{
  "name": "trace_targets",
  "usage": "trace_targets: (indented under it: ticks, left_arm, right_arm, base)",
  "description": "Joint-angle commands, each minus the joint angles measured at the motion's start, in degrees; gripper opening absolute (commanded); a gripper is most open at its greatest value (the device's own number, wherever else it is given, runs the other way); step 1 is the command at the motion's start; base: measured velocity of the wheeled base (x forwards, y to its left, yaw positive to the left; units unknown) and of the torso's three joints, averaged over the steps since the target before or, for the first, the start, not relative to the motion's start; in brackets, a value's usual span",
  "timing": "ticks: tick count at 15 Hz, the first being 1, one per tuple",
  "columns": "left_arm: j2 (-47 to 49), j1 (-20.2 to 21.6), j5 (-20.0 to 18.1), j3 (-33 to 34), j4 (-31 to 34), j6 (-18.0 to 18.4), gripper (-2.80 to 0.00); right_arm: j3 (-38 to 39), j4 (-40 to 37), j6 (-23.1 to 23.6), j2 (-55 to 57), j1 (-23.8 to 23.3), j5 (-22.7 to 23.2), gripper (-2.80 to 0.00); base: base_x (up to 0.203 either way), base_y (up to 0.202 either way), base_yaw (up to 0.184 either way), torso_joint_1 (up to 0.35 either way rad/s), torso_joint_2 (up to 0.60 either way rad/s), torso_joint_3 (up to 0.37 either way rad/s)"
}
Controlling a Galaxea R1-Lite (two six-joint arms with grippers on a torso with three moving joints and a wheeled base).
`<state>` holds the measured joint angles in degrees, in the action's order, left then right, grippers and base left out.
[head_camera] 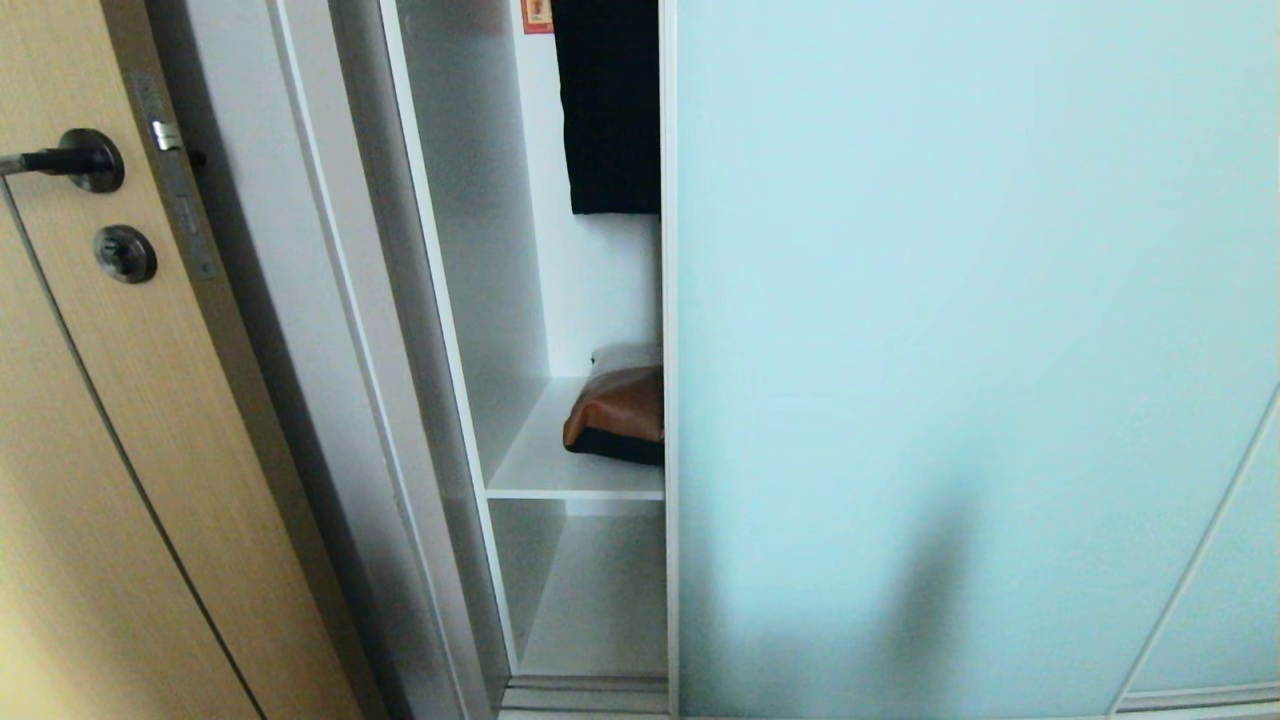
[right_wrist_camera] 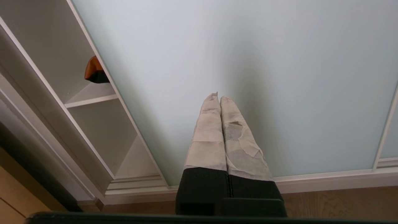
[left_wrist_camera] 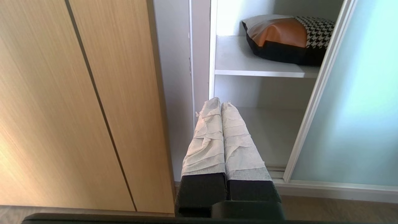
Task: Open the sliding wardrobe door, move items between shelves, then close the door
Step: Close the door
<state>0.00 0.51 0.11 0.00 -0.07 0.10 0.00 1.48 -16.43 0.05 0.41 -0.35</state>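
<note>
The frosted pale blue-green sliding wardrobe door [head_camera: 960, 350] stands partly open, leaving a narrow gap at its left. In that gap a tan leather and houndstooth bag [head_camera: 618, 412] lies on a white shelf [head_camera: 560, 460], half hidden behind the door edge. The bag [left_wrist_camera: 289, 37] and shelf [left_wrist_camera: 248, 62] also show in the left wrist view, and a corner of the bag [right_wrist_camera: 93, 73] in the right wrist view. A lower shelf [head_camera: 600, 610] is bare. My left gripper [left_wrist_camera: 220, 104] is shut and empty, low before the opening. My right gripper [right_wrist_camera: 217, 97] is shut and empty, facing the door glass [right_wrist_camera: 248, 62]. Neither arm shows in the head view.
A light wood door [head_camera: 110, 450] with a dark lever handle [head_camera: 70, 160] stands at the left, beside the wardrobe's white side wall [head_camera: 330, 350]. A black garment [head_camera: 610, 100] hangs in the upper compartment. A second glass panel [head_camera: 1230, 600] begins at far right. Wood floor [right_wrist_camera: 342, 202] lies below the track.
</note>
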Motion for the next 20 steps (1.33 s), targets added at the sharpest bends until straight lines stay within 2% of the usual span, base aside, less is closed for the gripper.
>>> trace_targets:
  ticks: [1,5,9,17,20]
  left_arm:
    - [0.1,0.0,0.0,0.1,0.0,0.0,-2.8]
    - [0.1,0.0,0.1,0.1,0.0,0.0,-2.8]
    - [0.1,0.0,0.1,0.1,0.0,0.0,-2.8]
    - [0.1,0.0,0.0,0.1,0.0,0.0,-2.8]
    - [0.1,0.0,0.1,0.1,0.0,0.0,-2.8]
  right_arm:
    - [0.1,0.2,1.0,-0.3,0.0,0.2,-2.8]
    - [0.1,0.4,14.3,-0.3,0.0,0.1,-2.8]
    - [0.1,-0.9,24.0,-0.3,0.0,1.8,-2.8]
    - [0.0,-1.6,23.1,-0.2,0.0,2.2,-2.8]
    - [0.1,-1.8,19.6,-0.3,0.0,1.8,-2.8]
  base:
    - [0.0,0.0,0.0,0.0,0.0,0.0]
    - [0.0,0.0,0.0,0.0,0.0,0.0]
    - [0.0,0.0,0.0,0.0,0.0,0.0]
    - [0.0,0.0,0.0,0.0,0.0,0.0]
    - [0.0,0.0,0.0,0.0,0.0,0.0]
